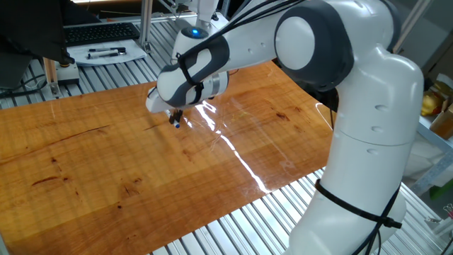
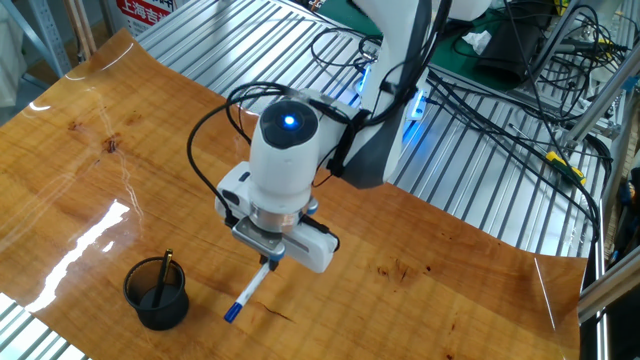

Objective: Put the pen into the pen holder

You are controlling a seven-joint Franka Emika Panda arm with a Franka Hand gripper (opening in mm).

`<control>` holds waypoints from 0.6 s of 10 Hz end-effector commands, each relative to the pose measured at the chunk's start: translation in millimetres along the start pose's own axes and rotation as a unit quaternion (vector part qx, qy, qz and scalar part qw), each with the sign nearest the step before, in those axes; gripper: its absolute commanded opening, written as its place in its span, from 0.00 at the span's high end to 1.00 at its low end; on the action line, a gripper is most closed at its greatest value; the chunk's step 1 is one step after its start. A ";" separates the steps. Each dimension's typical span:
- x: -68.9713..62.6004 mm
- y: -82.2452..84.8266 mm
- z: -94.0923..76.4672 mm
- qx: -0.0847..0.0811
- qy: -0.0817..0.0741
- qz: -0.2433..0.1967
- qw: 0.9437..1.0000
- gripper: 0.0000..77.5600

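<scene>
Pen (image 2: pixel 246 292): a slim marker with a pale barrel and a dark blue end, held at its upper end between the fingers of the gripper (image 2: pixel 270 263). From the gripper, the barrel slants down and away toward the near edge of the table (image 2: pixel 420 290), with the blue end lowest. In this view, contact between that end and the wood cannot be determined. In the view from the opposite side, only the dark tip of the pen (image 1: pixel 175 125) protrudes below the gripper (image 1: pixel 175 117), just above the tabletop (image 1: pixel 85 163).

Gripper state: fingers closed on the upper end of the pen; the finger pads are largely hidden under the white hand body.

Pen holder (image 2: pixel 156 292): a small dark, see-through cup standing upright on the wood, beside and below the gripper, on the side toward which the pen's blue end points. The pen and the holder are apart, with bare wood between them. A thin dark stick (image 2: pixel 162 276) leans inside the cup.

Beyond the gripper, off the wooden board, a white tray (image 1: pixel 106 55) carries black pens (image 1: pixel 106 51), with a keyboard (image 1: pixel 99 32) behind it
</scene>
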State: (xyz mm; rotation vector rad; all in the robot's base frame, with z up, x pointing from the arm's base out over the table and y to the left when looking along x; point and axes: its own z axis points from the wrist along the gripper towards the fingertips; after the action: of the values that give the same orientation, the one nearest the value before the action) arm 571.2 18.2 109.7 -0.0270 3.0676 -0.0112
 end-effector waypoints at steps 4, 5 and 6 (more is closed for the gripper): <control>-8.7 -2.0 -87.5 0.010 0.056 0.029 0.998 0.99; -10.9 -4.8 -103.7 0.010 0.067 0.037 0.997 0.99; -11.4 -6.0 -108.1 0.010 0.071 0.040 0.997 0.99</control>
State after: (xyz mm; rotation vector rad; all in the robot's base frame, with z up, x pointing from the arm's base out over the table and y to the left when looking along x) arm 571.8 18.0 171.4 0.0302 3.1374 -0.0296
